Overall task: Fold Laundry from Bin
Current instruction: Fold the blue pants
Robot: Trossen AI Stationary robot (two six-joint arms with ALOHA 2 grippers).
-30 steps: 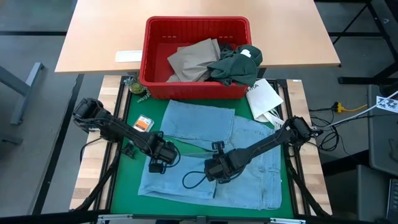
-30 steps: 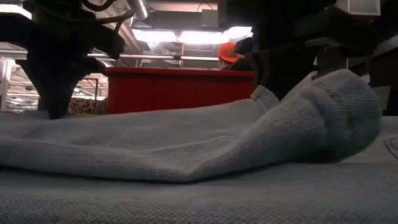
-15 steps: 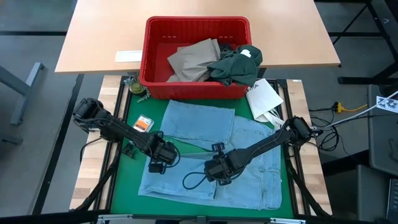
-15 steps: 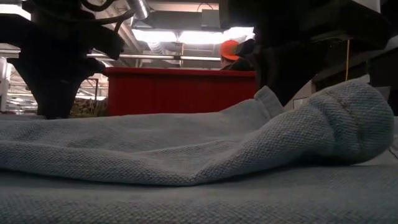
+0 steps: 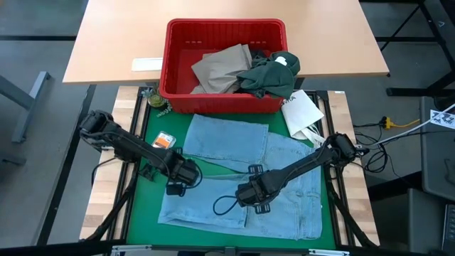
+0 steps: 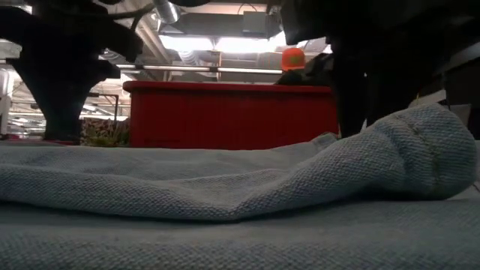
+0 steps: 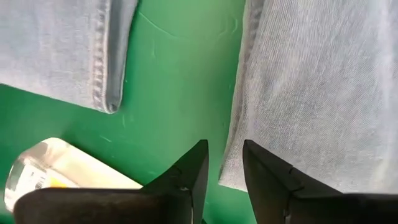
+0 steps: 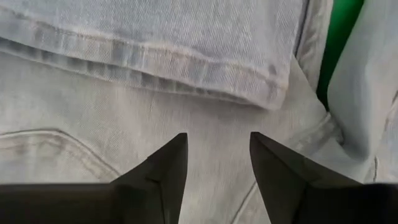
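Note:
Light blue denim jeans (image 5: pixel 242 167) lie spread on the green mat (image 5: pixel 142 213), with a rounded fold (image 6: pixel 420 150) standing up near the low camera. My left gripper (image 5: pixel 178 178) hangs open over the jeans' left edge (image 7: pixel 239 162), one finger above the mat and one above the denim. My right gripper (image 5: pixel 254 195) is open just above the middle of the jeans, near a trouser hem (image 8: pixel 186 74). The red bin (image 5: pixel 168 57) stands at the far edge and holds a tan garment (image 5: pixel 220 67) and a dark green one (image 5: pixel 270 75).
A white flat packet (image 5: pixel 302 114) lies at the bin's right corner. An orange-topped small object (image 5: pixel 165 141) sits on the mat close to the left gripper. A black cable loop (image 5: pixel 224 206) hangs from my right gripper above the denim. A wooden tabletop (image 5: pixel 114 43) stretches behind the bin.
The small peak of denim that stood up under my right gripper has dropped back flat, and the fold near the low camera has sunk a little. My left gripper has drawn slightly toward the table's left edge.

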